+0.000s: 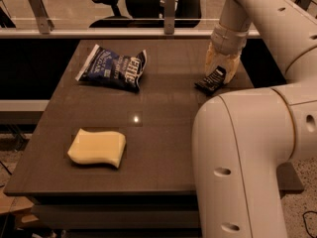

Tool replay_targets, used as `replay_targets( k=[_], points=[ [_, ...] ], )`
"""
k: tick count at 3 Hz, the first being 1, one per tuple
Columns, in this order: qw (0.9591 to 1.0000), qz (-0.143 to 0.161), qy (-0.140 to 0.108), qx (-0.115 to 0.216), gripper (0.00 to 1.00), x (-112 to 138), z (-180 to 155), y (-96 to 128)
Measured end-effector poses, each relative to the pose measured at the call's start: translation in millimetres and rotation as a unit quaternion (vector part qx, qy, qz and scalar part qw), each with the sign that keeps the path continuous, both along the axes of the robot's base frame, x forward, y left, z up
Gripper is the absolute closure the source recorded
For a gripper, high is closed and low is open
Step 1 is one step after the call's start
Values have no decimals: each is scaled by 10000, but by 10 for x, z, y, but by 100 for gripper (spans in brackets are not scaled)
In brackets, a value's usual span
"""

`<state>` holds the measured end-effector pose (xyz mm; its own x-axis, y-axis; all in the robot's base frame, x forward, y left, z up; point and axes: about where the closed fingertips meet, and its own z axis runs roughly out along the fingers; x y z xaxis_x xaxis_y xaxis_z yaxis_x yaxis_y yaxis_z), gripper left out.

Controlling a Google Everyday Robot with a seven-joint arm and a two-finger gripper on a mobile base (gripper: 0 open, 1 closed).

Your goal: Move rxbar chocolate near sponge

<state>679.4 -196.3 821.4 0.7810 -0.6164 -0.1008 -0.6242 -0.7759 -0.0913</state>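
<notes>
Claw [218, 69]: far right of the bench [168, 128], gripping the rxbar chocolate [210, 80] by its upper end.
Rxbar chocolate: tilted, beneath the claw.
Sponge [97, 148]: near left, well apart.
Chip bag [113, 67]: far left.
</notes>
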Motion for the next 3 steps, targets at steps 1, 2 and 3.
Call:
replay_targets(
  k=[1,2,3],
  points=[
    [9997,-115,-173,95,100,86,47,-1],
    [9983,-281,-338,383,100,101,169,22],
    [9947,-443,-543,755,100,33,351,36]
  ],
)
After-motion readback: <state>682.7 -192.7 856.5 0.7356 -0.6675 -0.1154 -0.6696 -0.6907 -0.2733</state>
